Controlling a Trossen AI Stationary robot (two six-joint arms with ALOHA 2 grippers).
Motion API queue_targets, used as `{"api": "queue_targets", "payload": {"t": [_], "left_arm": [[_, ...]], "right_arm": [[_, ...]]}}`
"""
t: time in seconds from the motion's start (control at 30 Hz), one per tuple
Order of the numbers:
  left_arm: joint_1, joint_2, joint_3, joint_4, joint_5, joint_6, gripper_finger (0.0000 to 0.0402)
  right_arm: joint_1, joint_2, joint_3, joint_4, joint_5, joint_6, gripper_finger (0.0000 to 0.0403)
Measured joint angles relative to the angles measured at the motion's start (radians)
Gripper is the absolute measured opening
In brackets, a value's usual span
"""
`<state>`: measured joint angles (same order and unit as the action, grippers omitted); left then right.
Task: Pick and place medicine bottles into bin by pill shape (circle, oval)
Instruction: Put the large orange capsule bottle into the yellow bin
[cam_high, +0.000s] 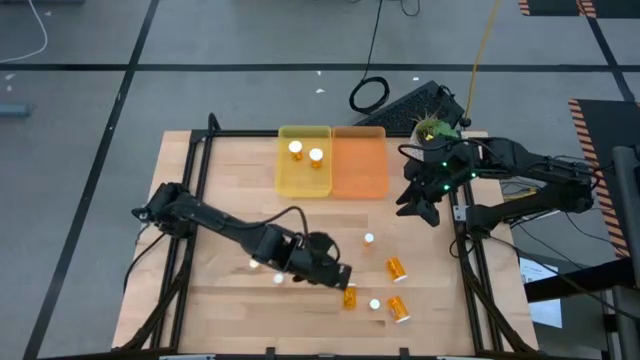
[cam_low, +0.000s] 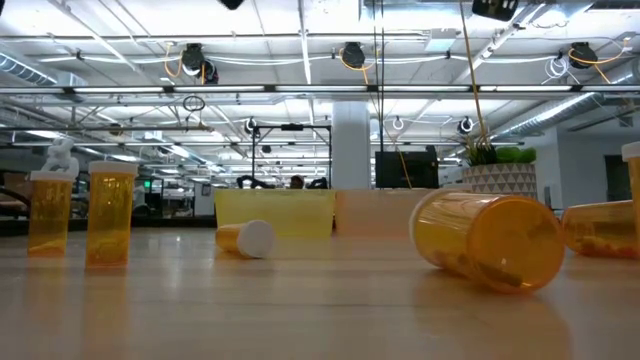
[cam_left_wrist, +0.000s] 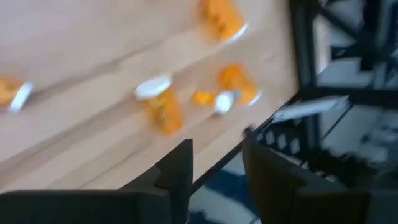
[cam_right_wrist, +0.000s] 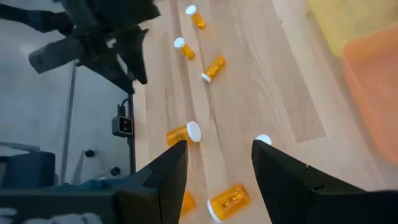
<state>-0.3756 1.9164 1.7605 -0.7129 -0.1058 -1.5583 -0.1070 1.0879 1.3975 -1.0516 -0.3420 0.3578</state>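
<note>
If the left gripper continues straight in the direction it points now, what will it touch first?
Probably the medicine bottle lying on its side just ahead of the left gripper, whose jaws stand open and empty. The bottle sits slightly to one side of the gap, so the gripper could pass beside it; depth is unclear.

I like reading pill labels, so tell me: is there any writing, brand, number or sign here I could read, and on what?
None can be read.
medicine bottles: no label or print shows on them.
yellow bin and orange bin: plain, no markings.
Paper beside the table: too small to read.
</note>
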Motion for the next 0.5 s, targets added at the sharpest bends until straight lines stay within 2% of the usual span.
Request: {"api": "queue_targets", "payload": {"t": [0.1, 0.2, 0.4, 0.5], "left_arm": [[0.014, 0.019, 0.005, 0.008, 0.0, -0.016, 0.0131], [0.015, 0.038, 0.002, 0.04, 0.012, -0.025, 0.0144], [0.008, 0.123, 0.004, 0.173, 0.088, -0.052, 0.0223], [0.003, 0.165, 0.001, 0.17, 0.144, -0.098, 0.0261]], "right_arm": [[-0.003, -0.013, 0.0, -0.013, 0.004, -0.025, 0.0172], [-0.004, -0.022, 0.0, -0.021, 0.01, -0.033, 0.0172], [-0.005, -0.033, 0.0, -0.028, 0.031, -0.047, 0.0172], [-0.004, -0.035, 0.0, -0.033, 0.031, -0.046, 0.0172]]}}
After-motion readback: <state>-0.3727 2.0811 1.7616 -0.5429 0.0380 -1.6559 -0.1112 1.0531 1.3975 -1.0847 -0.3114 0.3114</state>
